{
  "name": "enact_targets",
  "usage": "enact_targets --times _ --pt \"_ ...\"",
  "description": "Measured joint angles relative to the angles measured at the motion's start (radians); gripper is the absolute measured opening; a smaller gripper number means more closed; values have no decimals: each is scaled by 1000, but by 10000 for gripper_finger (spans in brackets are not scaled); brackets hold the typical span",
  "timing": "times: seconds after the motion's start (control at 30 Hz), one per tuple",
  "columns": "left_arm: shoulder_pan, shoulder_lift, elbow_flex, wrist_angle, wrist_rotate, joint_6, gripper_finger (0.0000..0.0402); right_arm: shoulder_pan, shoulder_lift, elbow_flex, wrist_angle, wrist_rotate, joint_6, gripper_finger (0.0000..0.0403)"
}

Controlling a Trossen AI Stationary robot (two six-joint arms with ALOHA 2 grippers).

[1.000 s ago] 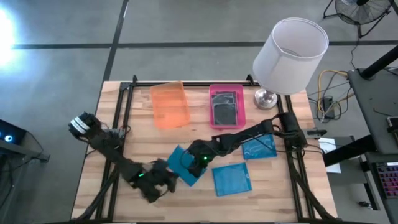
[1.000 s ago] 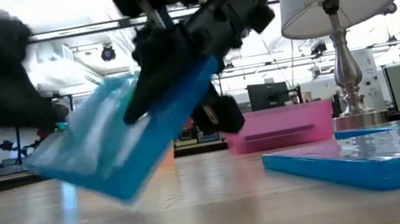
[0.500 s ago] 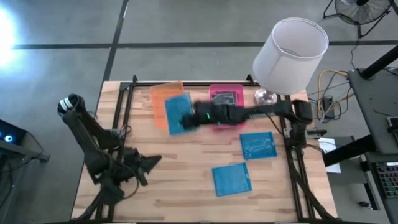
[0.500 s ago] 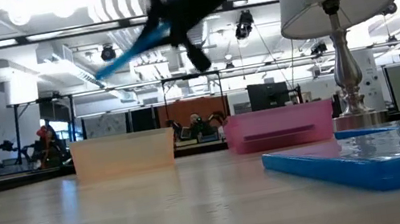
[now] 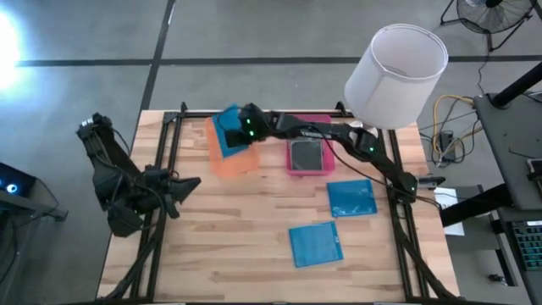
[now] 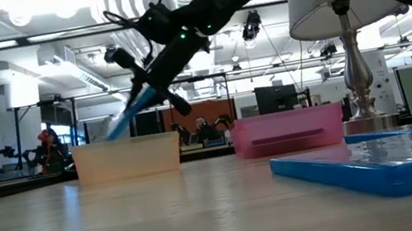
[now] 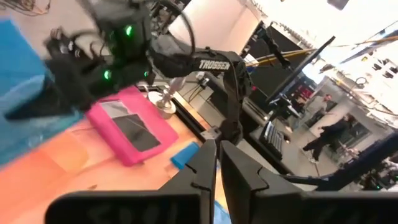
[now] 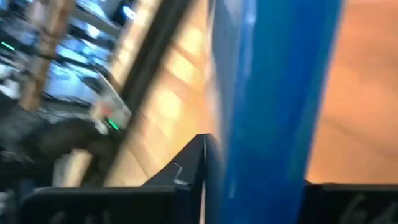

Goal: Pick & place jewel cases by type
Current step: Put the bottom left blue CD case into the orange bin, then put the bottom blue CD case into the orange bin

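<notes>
— Where is the right end effector (image 5: 238,129) now?

— Over the translucent orange plastic tray (image 5: 230,155), with a thin bright blue plastic jewel case (image 5: 227,132) clamped between its fingers, jaws narrow on the case. In the low view the case (image 6: 129,116) hangs tilted, its lower corner dipping toward the tray's rim (image 6: 124,145).

— How do you think that case handles?

— Light, stiff and slick, I'd judge, and brittle at the corners. Gripped by one edge it could swivel or slide, so I would let it go low inside the tray.

— The rest?

— Just to the side of the end effector sits the translucent pink plastic tray (image 5: 290,163), with dark grey square cases (image 5: 306,153) in it. Two more blue cases lie flat on the wooden desk (image 5: 237,246), well back toward the front edge: one (image 5: 351,198) by the right rail, one (image 5: 315,244) nearer the middle.

— Room to move?

— Open desk in front of the trays. A white-shaded lamp (image 5: 395,64) stands just beyond the pink tray, close to the right arm's reach.

— And the left end effector (image 5: 188,184)?

— Pinched together, empty, parked far off by the left edge.
</notes>
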Motion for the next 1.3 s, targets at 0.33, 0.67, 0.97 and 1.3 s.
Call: enact_targets --times 0.33,0.67,0.97,1.3 --pt "13 -116 -83 -6 7 -37 49 -24 185 234 -125 -154 138 155" --pt "20 -156 -91 -24 18 -2 133 -11 102 237 -398 -21 -47 255" --pt "33 -119 -145 -20 177 -80 147 148 -136 234 -932 262 -437 301" --pt "178 136 -288 438 483 -71 147 507 -293 -129 -997 197 -196 284"
